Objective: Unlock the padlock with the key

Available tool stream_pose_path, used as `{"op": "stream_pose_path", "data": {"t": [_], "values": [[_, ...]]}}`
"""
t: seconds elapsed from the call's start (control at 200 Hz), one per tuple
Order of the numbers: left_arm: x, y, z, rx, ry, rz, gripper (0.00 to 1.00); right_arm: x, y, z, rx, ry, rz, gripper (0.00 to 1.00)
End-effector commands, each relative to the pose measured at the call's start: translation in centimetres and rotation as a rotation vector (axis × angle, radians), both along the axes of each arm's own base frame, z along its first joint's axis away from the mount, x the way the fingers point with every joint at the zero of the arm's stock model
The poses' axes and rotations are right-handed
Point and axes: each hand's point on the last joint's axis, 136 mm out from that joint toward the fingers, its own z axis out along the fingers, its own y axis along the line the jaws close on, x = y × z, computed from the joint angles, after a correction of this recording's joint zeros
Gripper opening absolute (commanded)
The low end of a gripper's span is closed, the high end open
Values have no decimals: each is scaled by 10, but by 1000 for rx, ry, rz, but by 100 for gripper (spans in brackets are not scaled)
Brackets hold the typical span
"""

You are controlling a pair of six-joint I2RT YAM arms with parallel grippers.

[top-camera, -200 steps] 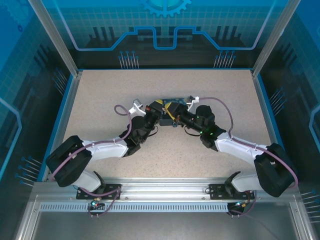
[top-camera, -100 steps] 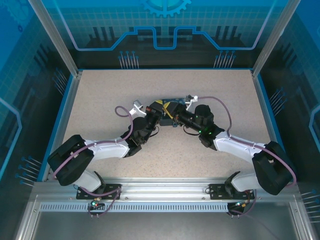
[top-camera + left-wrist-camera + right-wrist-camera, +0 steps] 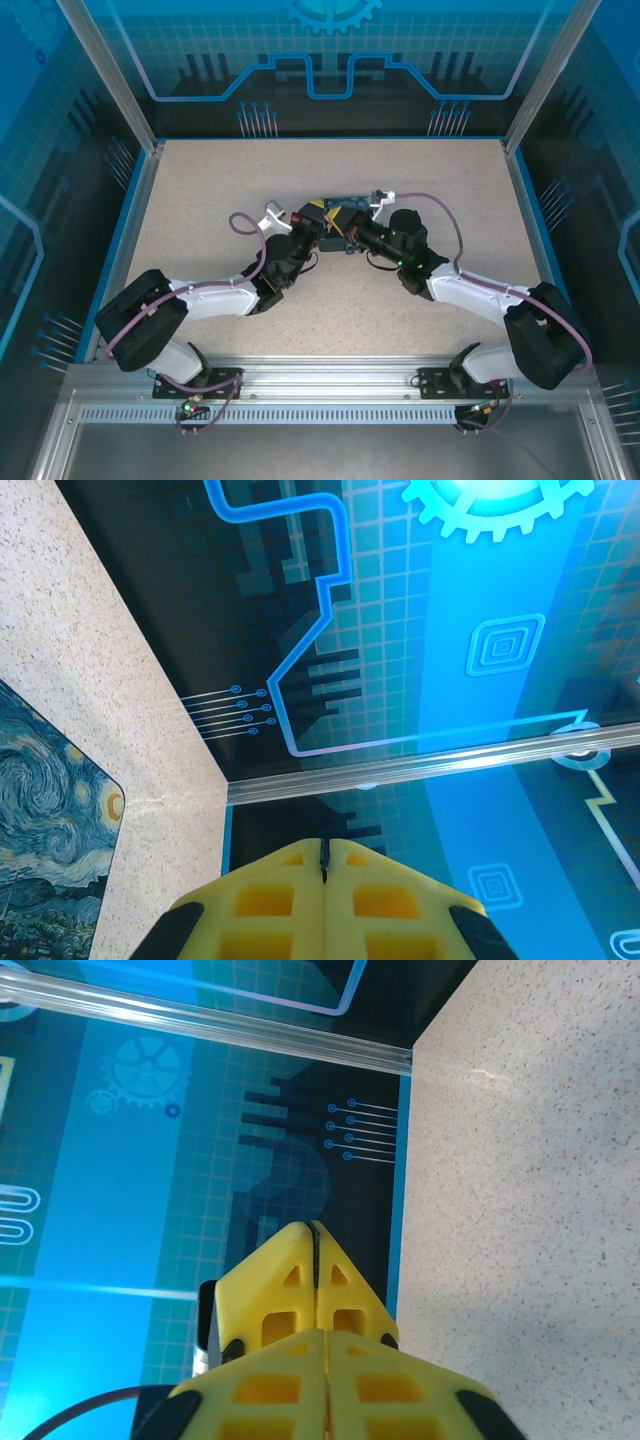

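Top external view: both arms meet high above the box mid-table, apparently passing the key from left to right.

The table (image 3: 200, 200) carries both arms, bent inward toward the starry-night box (image 3: 347, 209). The left gripper (image 3: 318, 222) sits at the box's left end and the right gripper (image 3: 349, 232) over its middle, their tips close together. On both wrist cameras the yellow fingers (image 3: 270, 890) are pressed together, with a thin dark thing seen between the left gripper's tips. The key cannot be made out clearly among the tips, so any pinch by the right gripper is untellable. The next move likely calls for the right gripper to close on the key, then the left to let go.
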Motion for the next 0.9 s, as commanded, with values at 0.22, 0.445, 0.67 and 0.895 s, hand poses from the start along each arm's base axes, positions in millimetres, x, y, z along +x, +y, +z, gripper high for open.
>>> {"op": "stream_pose_path", "data": {"t": [0.22,0.445,0.67,0.895], "values": [[2,-14,19,30,-26,-75,29,-2,-7,12,-3,-36,17,0],[10,-6,1,134,92,-238,59,-1,-35,9,-47,-17,3,0],[13,-11,0,174,96,-441,59,-2,-44,9,-46,4,21,0],[9,-38,22,154,22,-620,49,3,-36,10,11,19,60,0]]}}
